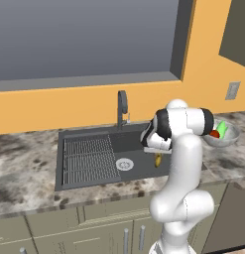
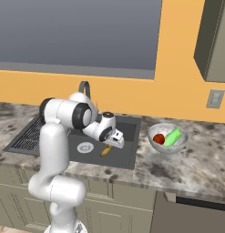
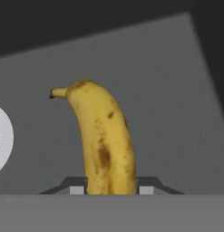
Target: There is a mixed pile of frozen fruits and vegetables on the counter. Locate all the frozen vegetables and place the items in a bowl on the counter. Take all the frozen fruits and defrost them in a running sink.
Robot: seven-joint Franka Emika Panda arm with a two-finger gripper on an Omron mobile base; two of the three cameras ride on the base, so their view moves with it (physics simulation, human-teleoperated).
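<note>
Low in the middle of the hand view, the gripper point(image 3: 111, 190) pinches the banana point(image 3: 103, 140) between both fingertips, hanging over the sink point(image 1: 139, 144) basin just right of the drain point(image 3: 2, 138). No water visibly runs from the faucet point(image 1: 122, 106). Released from this height, I reckon the fruit could bounce or roll. The bowl point(image 2: 155, 144) at right holds vegetables.

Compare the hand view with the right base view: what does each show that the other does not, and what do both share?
Hand view alone: the banana's brown speckles and stem, and the gripper shut on it. Right base view alone: the faucet, the bowl on the counter holding a red item and a green one, and the wall outlet. Both: banana, sink floor and round drain.
</note>
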